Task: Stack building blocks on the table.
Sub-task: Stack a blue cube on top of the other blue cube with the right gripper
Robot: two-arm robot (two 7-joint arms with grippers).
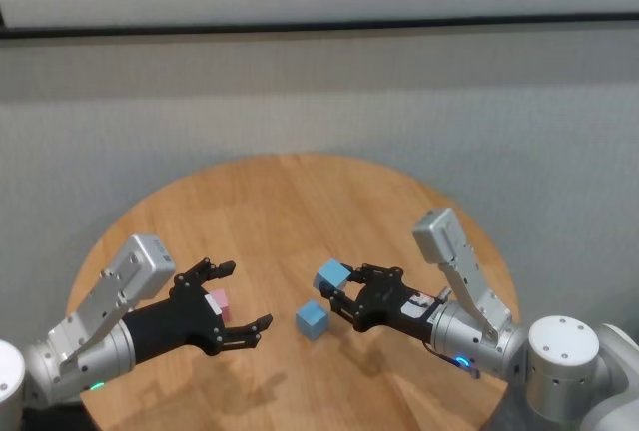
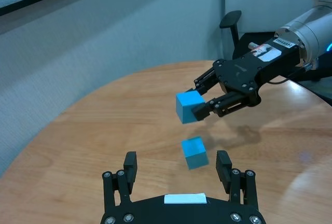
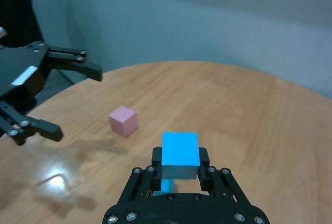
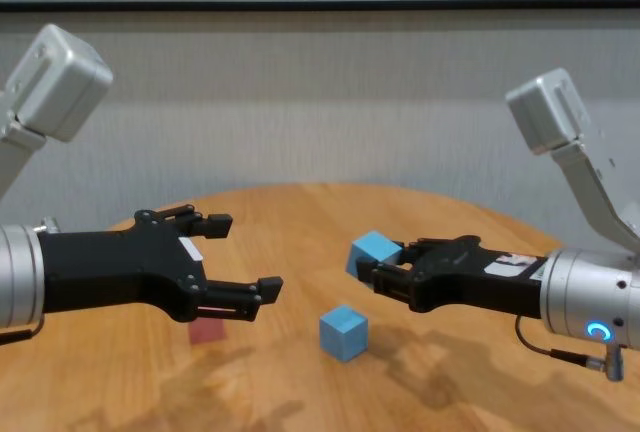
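Held blue block [image 1: 331,275]: it is hanging in the air at lower centre of the head view, pinched between the fingers of the right gripper [image 1: 342,294], just above and beside the other blue one.
Loose blue block [image 1: 312,320]: it is sitting alone on the table [image 1: 300,192], low in the middle of the frame, touching nothing.
Pink block [image 3: 123,120]: it is lying on the wood at centre left of the right wrist view, well apart from the blue pair; in the head view it is showing between the left fingers.
Right gripper: its jaws are closing tight on the held blue block, reaching in from the lower right.
Left gripper [image 1: 236,301]: it is hovering at lower left with jaws spread wide, holding nothing, the pink block lying beneath it.
Step in hand: probably carrying the first blue block over to stack it on the loose one.
Next move: it is calling for squaring the held block over the loose one, lowering it flat, then letting go.
Writing: white labels are showing on both grippers, but nothing on them is readable.
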